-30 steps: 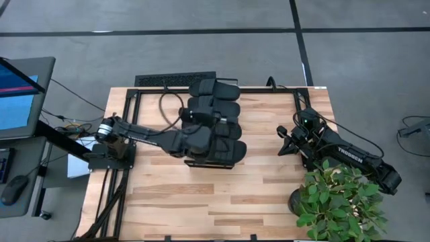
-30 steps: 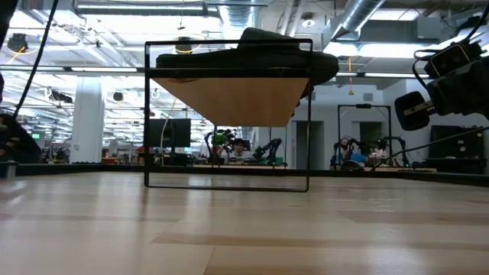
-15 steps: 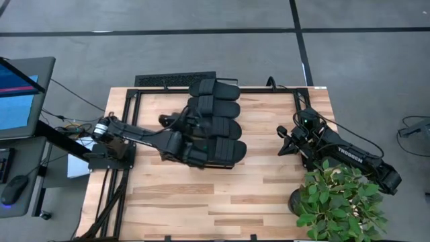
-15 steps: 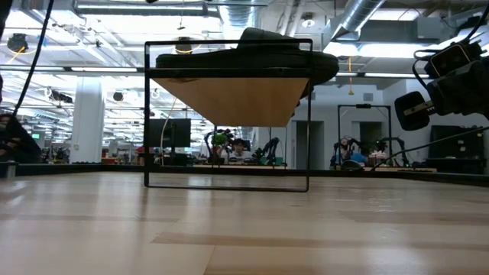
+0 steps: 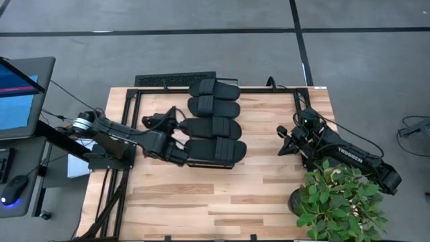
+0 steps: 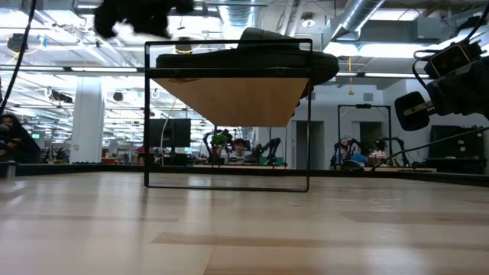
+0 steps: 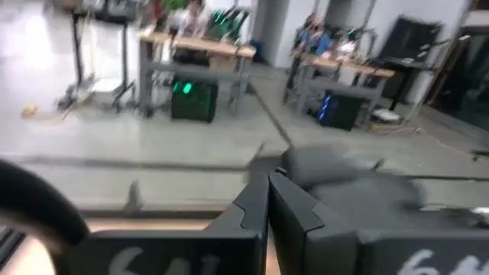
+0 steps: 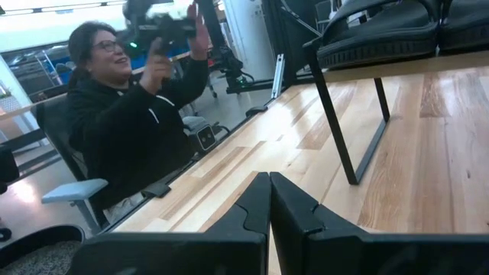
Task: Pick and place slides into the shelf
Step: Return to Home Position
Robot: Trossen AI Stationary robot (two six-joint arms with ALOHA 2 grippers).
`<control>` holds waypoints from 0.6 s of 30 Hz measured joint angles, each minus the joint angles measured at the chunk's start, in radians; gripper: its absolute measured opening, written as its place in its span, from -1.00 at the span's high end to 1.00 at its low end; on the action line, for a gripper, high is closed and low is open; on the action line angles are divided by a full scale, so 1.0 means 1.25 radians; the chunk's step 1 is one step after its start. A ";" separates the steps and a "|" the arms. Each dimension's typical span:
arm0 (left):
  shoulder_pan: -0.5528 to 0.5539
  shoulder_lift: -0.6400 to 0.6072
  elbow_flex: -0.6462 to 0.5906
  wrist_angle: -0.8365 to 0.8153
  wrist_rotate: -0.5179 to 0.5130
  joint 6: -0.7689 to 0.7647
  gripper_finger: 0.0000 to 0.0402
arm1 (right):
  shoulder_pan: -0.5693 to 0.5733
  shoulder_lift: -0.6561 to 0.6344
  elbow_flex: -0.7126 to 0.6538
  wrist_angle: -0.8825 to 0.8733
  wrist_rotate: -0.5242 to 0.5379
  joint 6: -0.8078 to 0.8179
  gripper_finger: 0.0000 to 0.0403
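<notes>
Four black slides lie side by side on top of the shelf [image 5: 205, 165]: the farthest slide [image 5: 213, 88], two middle slides [image 5: 213, 116], and the nearest slide [image 5: 216, 149]. In the low view the shelf [image 6: 229, 99] stands on thin dark legs with slides [image 6: 252, 53] on its top. My left gripper [image 5: 179, 156] [image 7: 267, 191] is shut, just left of the middle slides and raised; in the low view my left gripper [image 6: 141, 15] shows above the shelf's left corner. My right gripper [image 5: 282, 140] [image 8: 269, 187] is shut and waits near the table's right edge.
A potted plant [image 5: 339, 202] stands on the table's near right corner beside my right arm [image 6: 443, 84]. A black mat [image 5: 176, 79] lies past the far edge. A seated person [image 8: 137, 122] shows beyond the table. Bare wood [image 5: 201, 202] stretches toward the near edge.
My left gripper has drawn back from above the slides toward the table's left edge and has come down; it now shows in the low view above the shelf's left corner. The four slides stay in place on the shelf. My right arm has kept still.
</notes>
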 joint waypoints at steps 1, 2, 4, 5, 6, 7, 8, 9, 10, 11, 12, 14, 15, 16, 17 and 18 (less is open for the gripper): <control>0.000 -0.013 -0.040 -0.001 0.017 -0.040 1.00 | 0.000 -0.001 0.000 0.000 0.000 0.000 1.00; 0.001 -0.028 -0.080 -0.002 0.025 -0.085 1.00 | 0.000 0.000 0.000 0.000 0.000 0.000 1.00; 0.001 -0.050 -0.156 -0.001 0.036 -0.170 1.00 | 0.000 0.000 0.000 0.000 0.000 0.000 1.00; 0.001 -0.056 -0.196 0.009 0.043 -0.201 1.00 | 0.000 -0.001 0.000 0.000 0.000 0.000 1.00; 0.001 -0.059 -0.229 0.035 0.045 -0.218 1.00 | 0.000 -0.001 0.000 0.000 0.000 0.000 1.00; 0.001 -0.059 -0.260 0.073 0.042 -0.223 1.00 | 0.000 0.000 0.000 0.000 0.000 0.000 1.00; 0.001 -0.058 -0.290 0.113 0.043 -0.225 1.00 | 0.000 -0.001 0.000 0.000 0.000 0.000 1.00; 0.000 -0.057 -0.319 0.146 0.045 -0.225 1.00 | 0.000 -0.001 0.000 0.000 0.000 0.000 1.00; 0.002 -0.057 -0.345 0.185 0.048 -0.224 1.00 | 0.000 0.000 0.000 0.000 0.000 0.000 1.00; 0.006 -0.054 -0.370 0.231 0.048 -0.221 1.00 | 0.000 -0.001 0.000 0.000 0.000 0.000 1.00; 0.010 -0.049 -0.395 0.284 0.052 -0.218 1.00 | 0.000 0.000 0.000 0.000 0.000 0.000 1.00; 0.011 -0.048 -0.445 0.351 0.059 -0.217 1.00 | 0.000 -0.001 0.000 0.000 0.000 0.000 1.00; 0.011 -0.049 -0.469 0.388 0.057 -0.219 1.00 | 0.000 0.000 0.000 0.000 0.000 0.000 1.00; 0.010 -0.048 -0.490 0.422 0.058 -0.226 1.00 | 0.000 -0.001 0.000 0.000 0.000 0.000 1.00; 0.008 -0.048 -0.509 0.446 0.056 -0.230 1.00 | 0.000 -0.001 0.000 0.000 0.000 0.000 1.00; 0.004 -0.048 -0.525 0.465 0.050 -0.230 1.00 | 0.000 0.000 0.000 0.000 0.000 0.000 1.00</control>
